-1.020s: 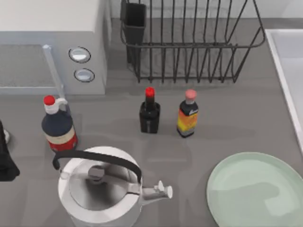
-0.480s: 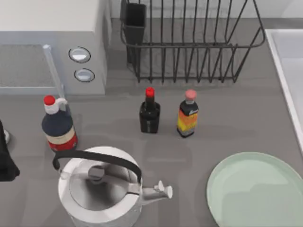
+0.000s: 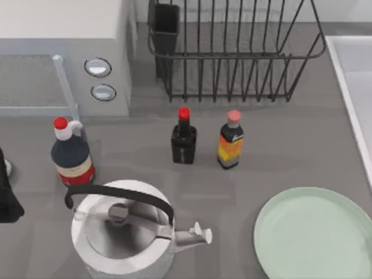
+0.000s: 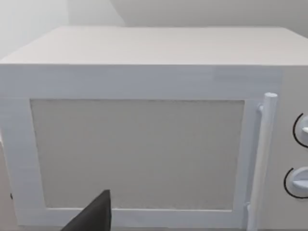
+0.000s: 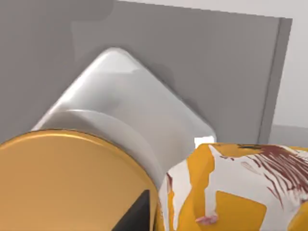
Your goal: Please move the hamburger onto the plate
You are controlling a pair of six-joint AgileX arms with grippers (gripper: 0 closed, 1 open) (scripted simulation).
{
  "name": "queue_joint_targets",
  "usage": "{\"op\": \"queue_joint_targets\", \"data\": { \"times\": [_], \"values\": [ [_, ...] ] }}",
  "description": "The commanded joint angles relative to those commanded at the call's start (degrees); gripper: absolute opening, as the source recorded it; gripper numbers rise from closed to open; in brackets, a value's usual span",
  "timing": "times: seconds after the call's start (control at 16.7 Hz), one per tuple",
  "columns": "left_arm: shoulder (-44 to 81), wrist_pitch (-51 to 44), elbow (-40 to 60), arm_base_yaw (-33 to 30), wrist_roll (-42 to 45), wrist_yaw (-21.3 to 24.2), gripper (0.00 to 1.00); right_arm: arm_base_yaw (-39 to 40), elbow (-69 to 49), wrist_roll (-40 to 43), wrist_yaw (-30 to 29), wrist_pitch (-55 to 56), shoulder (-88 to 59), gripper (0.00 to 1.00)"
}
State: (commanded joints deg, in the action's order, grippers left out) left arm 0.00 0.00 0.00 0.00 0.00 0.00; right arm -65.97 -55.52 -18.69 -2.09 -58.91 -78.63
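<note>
Yellow-and-white patched hamburger [image 5: 231, 192] beside an orange disc [image 5: 67, 183].

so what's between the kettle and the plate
In the top view the kettle points its spout at the plate, and past the spout tip the stretch is bare grey table.

We find a grey table [image 3: 302, 151] carrying a microwave [image 3: 58, 58], wire dish rack [image 3: 232, 52], three bottles [image 3: 183, 138] in a loose row, a white kettle [image 3: 125, 235], and the mint plate [image 3: 314, 232] at near right.
</note>
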Motion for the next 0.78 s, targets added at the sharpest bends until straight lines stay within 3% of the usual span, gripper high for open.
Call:
{"op": "queue_joint_targets", "data": {
  "times": [0.24, 0.78],
  "values": [
    [0.0, 0.0, 0.0, 0.0, 0.0, 0.0, 1.00, -36.4, -2.7, -22.1, -1.3, 2.1, -2.9, 0.00],
    [0.0, 0.0, 0.0, 0.0, 0.0, 0.0, 1.00, -126.8, -8.3, -78.4, -2.0, 6.8, -6.4, 0.00]
  ]
}}
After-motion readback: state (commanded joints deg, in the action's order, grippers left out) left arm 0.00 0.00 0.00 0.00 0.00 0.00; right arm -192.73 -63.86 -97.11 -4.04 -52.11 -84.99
